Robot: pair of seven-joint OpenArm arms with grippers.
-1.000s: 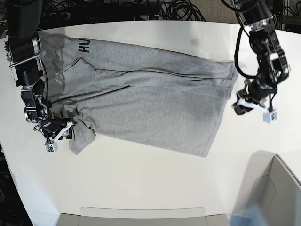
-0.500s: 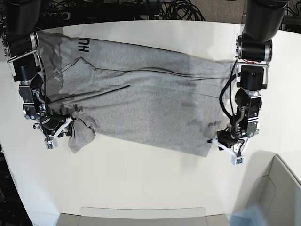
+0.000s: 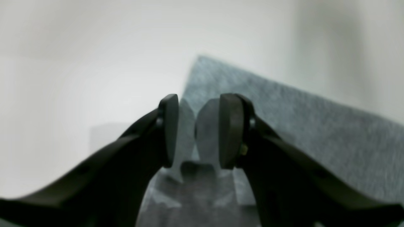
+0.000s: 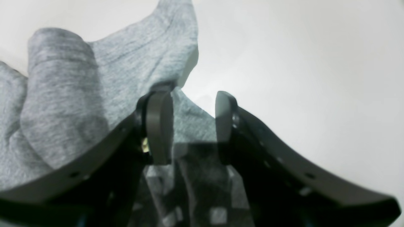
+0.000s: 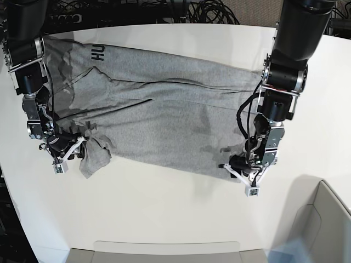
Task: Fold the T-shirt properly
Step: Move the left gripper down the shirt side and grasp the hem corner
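Left wrist view: the left hand (image 3: pixel 197 132) is spread, a clear gap between its two dark pads (image 3: pixel 229 132). A corner of the T-shirt (image 3: pixel 284 126) lies flat on the white table (image 3: pixel 79 78) beneath and beyond the pads. Whether either pad touches the cloth cannot be told.

Right wrist view: the right hand (image 4: pixel 192 129) is likewise spread. A bunched, raised fold of the T-shirt (image 4: pixel 79 94) sits beside the left-hand pad (image 4: pixel 159 126), and a point of cloth runs into the gap between the pads. The table (image 4: pixel 300 63) is bare to the right.

Base view: the T-shirt (image 5: pixel 164 120) lies spread across the table (image 5: pixel 164 208), black lettering showing at its far upper-left edge. The right hand (image 5: pixel 67 150) is low at the crumpled sleeve on the view's left. The left hand (image 5: pixel 241 169) is low at the garment's lower corner on the view's right. A pale bin (image 5: pixel 323 219) stands at the lower right.
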